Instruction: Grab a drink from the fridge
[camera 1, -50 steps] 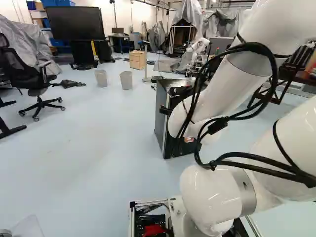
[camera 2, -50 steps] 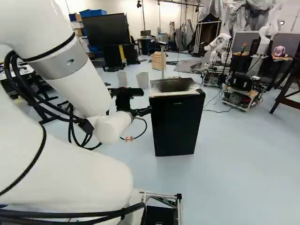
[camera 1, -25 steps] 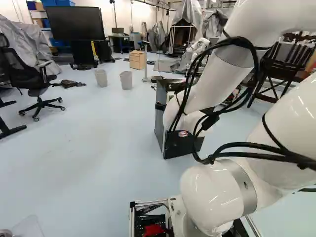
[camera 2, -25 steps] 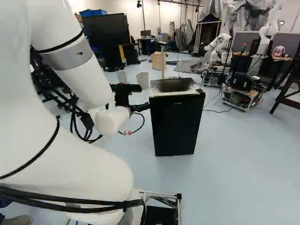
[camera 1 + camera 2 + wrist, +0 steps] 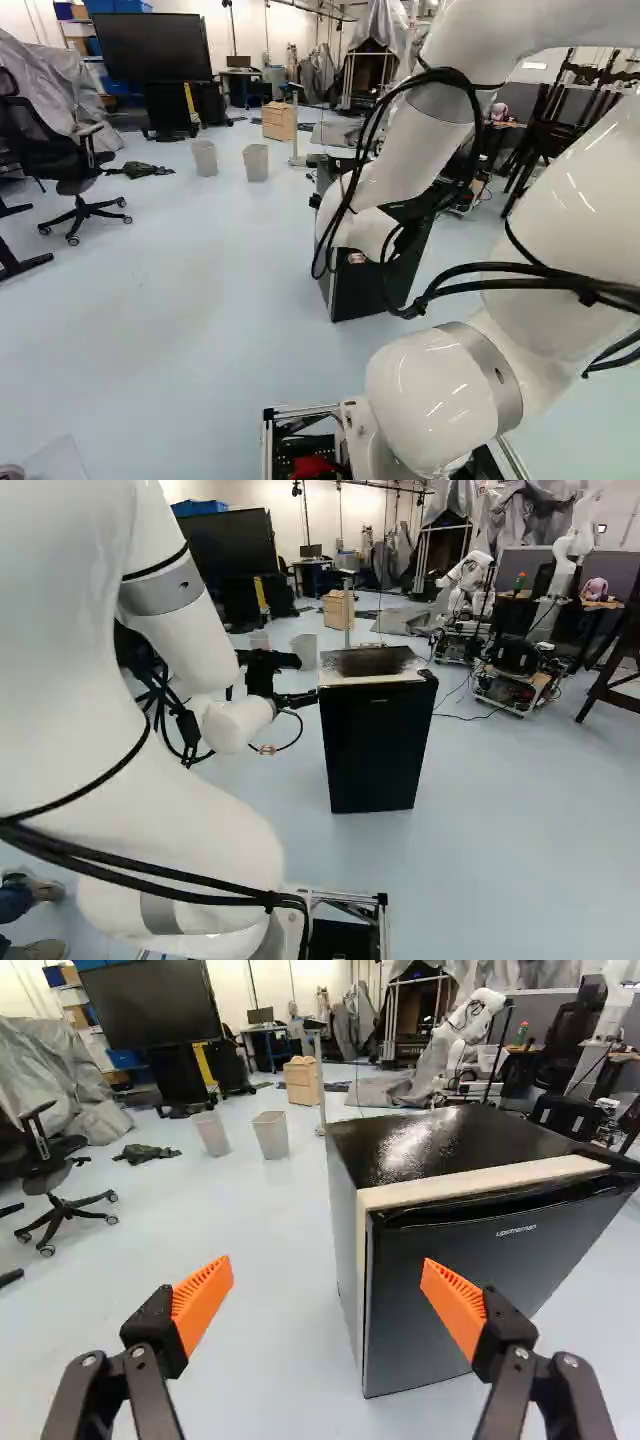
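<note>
Right base view: the black gripper point(image 5: 305, 698) reaches out from the white arm point(image 5: 185, 645) toward the upper front corner of a dark fridge point(image 5: 375, 750) standing on the pale floor point(image 5: 500, 820) of the workshop. From where I stand, its tip is still well short of that corner. The wrist view shows the gripper point(image 5: 327, 1280) spread wide, its orange pads point(image 5: 203, 1300) well apart and facing each other. Ahead of them rises the fridge, its door point(image 5: 470, 1290) closed and the door's upright side edge showing in the gap between the pads; most of the door extends toward one finger's side, while the other finger is seen against the floor. In the left base view, the arm hides part of the fridge's front. Beyond stand two bins point(image 5: 204, 158) point(image 5: 255, 162), a wooden cabinet point(image 5: 278, 121) and a large dark screen point(image 5: 152, 47), with another robot point(image 5: 466, 585) at the upper right of the right base view.
</note>
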Controlling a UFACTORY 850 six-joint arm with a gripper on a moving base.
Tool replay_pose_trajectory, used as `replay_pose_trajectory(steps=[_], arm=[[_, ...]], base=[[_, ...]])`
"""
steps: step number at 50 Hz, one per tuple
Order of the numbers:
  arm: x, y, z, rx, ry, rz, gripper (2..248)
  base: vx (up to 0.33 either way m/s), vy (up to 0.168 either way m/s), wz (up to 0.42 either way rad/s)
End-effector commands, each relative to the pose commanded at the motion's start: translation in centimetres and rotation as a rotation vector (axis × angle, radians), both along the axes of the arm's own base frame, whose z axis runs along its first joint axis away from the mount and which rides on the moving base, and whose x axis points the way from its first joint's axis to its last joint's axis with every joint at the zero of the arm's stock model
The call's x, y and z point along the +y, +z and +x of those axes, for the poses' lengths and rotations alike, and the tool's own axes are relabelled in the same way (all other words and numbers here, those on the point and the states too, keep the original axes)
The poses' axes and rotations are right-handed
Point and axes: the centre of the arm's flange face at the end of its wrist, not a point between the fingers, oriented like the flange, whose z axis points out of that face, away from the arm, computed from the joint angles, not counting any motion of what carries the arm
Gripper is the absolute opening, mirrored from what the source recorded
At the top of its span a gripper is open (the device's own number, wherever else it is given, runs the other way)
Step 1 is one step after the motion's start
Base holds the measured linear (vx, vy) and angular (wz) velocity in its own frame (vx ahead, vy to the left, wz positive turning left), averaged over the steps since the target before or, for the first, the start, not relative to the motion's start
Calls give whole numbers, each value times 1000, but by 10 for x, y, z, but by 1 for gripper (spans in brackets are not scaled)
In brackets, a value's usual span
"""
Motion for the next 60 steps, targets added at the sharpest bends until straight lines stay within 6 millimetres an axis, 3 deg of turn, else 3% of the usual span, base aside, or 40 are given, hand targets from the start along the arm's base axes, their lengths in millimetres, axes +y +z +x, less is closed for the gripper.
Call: replay_pose_trajectory(steps=[15, 60], arm=[[10, -4, 17, -17, -64, 28, 247], [42, -41, 53, -44, -289, 50, 247]], base=[[0, 0, 0], [0, 0, 0]])
